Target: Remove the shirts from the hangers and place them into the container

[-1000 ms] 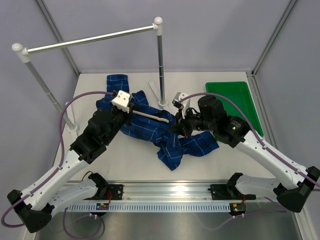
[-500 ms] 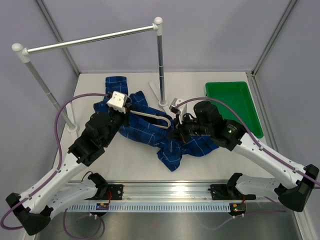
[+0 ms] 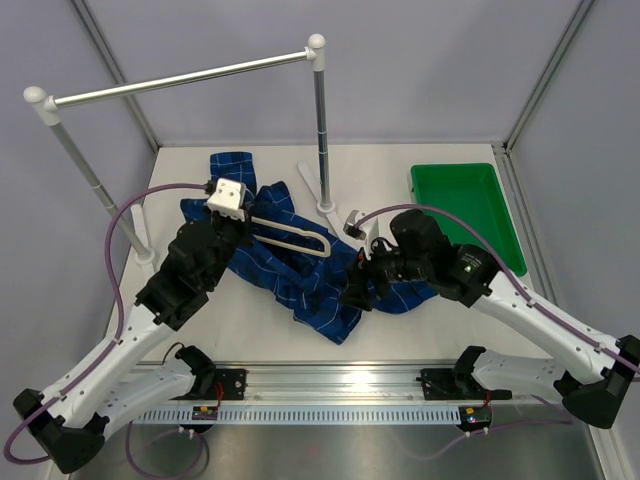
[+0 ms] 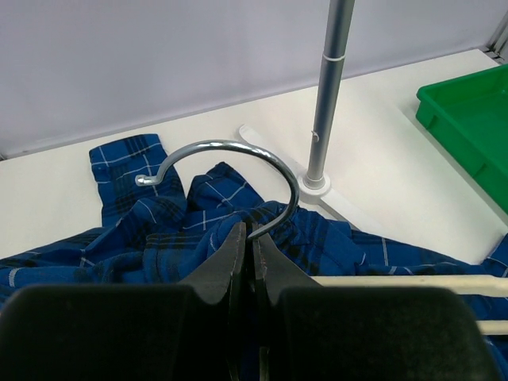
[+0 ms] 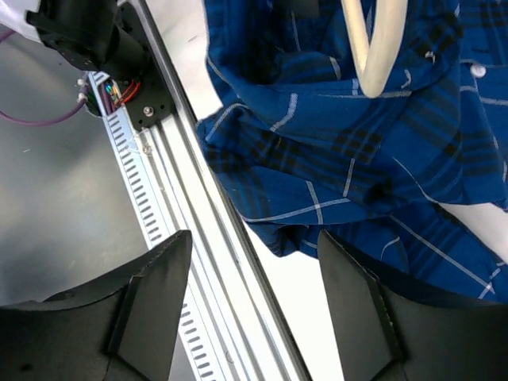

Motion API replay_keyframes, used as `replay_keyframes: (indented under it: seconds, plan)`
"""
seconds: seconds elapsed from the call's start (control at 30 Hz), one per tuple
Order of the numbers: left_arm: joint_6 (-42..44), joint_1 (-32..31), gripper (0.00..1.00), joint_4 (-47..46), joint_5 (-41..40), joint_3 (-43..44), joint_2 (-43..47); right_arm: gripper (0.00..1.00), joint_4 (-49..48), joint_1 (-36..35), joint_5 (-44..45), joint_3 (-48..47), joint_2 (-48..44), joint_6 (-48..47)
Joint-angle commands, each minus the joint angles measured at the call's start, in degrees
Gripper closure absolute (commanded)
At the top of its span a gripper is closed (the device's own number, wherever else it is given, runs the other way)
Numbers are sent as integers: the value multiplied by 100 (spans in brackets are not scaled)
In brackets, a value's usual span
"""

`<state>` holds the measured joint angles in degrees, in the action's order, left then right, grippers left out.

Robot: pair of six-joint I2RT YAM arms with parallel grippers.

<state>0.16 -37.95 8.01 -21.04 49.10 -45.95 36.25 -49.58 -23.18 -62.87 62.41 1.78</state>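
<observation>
The dark blue checked shirt lies rumpled on the white counter, spread between the 2 arms, with 1 sleeve reaching toward the back wall. The pale wooden hanger is held up above the counter, partly tucked into the cloth. The left end effector is pinched together on the stem of the hanger's metal hook, which curves up and away above the shirt.

The right end effector has its 2 fingers spread apart with nothing between them. It hangs over the near edge of the shirt, close to the aluminium strip along the front of the counter. In the right wrist view the rounded end of the hanger shows above, held up over the fabric.

The green container sits at the far right of the counter, apart from the shirt, and holds nothing. The silver rack stands behind, its right post planted just beyond the shirt.
</observation>
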Motion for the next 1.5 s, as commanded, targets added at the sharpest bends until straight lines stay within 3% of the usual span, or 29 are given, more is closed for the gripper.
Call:
replay_keyframes:
  seconds: [0.0, 0.37, 0.67, 0.77, 0.87, 1.03, 1.27, 1.3, 1.4, 1.43, 1.47]
  plan:
    - [107, 16, 100, -432, -76, 179, -45, 24, 154, -69, 85, -524, -370, -29]
    - [159, 16, 100, -283, 557, 293, -168, 3, -531, -60, 894, -1350, 270, -424]
    - [247, 16, 100, -186, 759, 354, -142, 6, -909, -60, 490, -1772, 1290, -679]
    - [238, 16, 100, -177, 803, 354, -133, 13, -935, -60, 367, -1842, 1519, -749]
    - [238, 16, 100, -160, 864, 372, -133, 27, -918, -60, 367, -1922, 1712, -793]
    - [239, 16, 100, -133, 970, 381, -116, 59, -936, -60, 358, -1992, 1836, -829]
    - [247, 16, 100, 51, 1172, 495, -177, 98, -1006, -60, 402, -1957, 1818, -785]
    - [247, 16, 99, 86, 1189, 513, -194, 100, -1015, -60, 402, -1931, 1801, -776]
    - [256, 16, 90, 227, 1251, 609, -239, 100, -988, -60, 419, -1861, 1722, -767]
    - [256, 16, 77, 245, 1312, 635, -247, 100, -997, -60, 446, -1834, 1669, -750]
    - [256, 16, 70, 323, 1348, 697, -247, 100, -1014, -60, 463, -1799, 1634, -741]
